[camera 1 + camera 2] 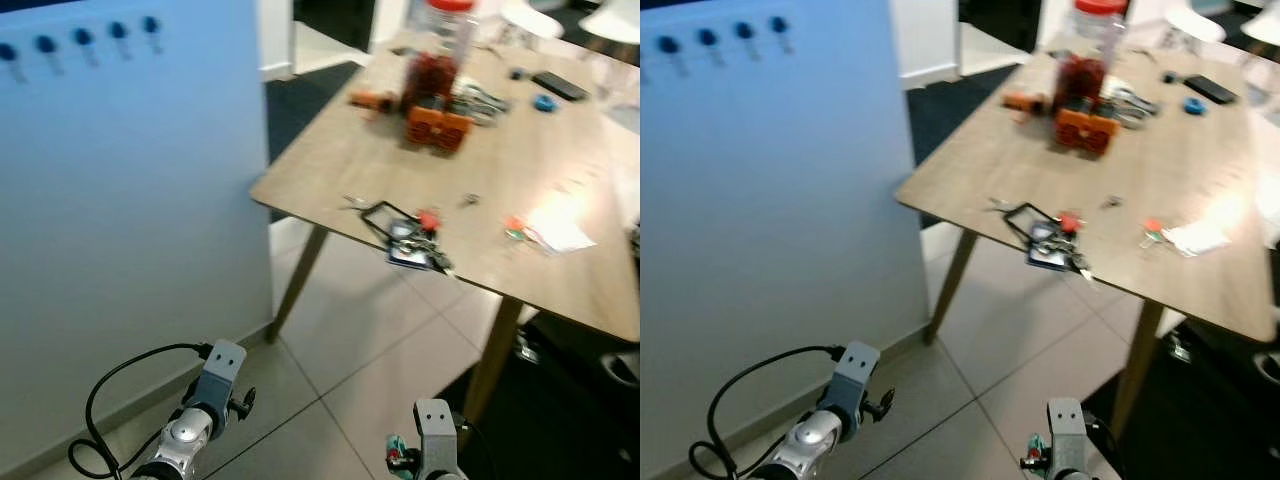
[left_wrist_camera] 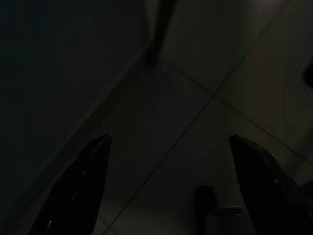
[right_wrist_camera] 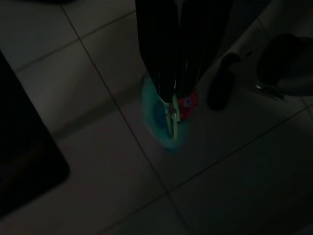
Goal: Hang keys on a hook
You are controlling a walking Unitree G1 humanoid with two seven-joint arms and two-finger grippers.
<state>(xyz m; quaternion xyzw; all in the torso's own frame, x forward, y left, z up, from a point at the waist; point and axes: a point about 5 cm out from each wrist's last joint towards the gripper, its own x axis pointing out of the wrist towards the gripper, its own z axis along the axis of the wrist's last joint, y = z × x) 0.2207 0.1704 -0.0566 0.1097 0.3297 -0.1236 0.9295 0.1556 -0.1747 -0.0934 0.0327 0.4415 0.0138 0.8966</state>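
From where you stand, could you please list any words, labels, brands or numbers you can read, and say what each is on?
None can be read.
Red-lidded jar: any label too blurred.
Dark card by the keys on the table: no legible print.
White paper: blurred, nothing legible.

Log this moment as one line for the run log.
right gripper: shut on keys, high over floor | left gripper: open, idle | hooks: on blue wall, bare | table: another key bunch
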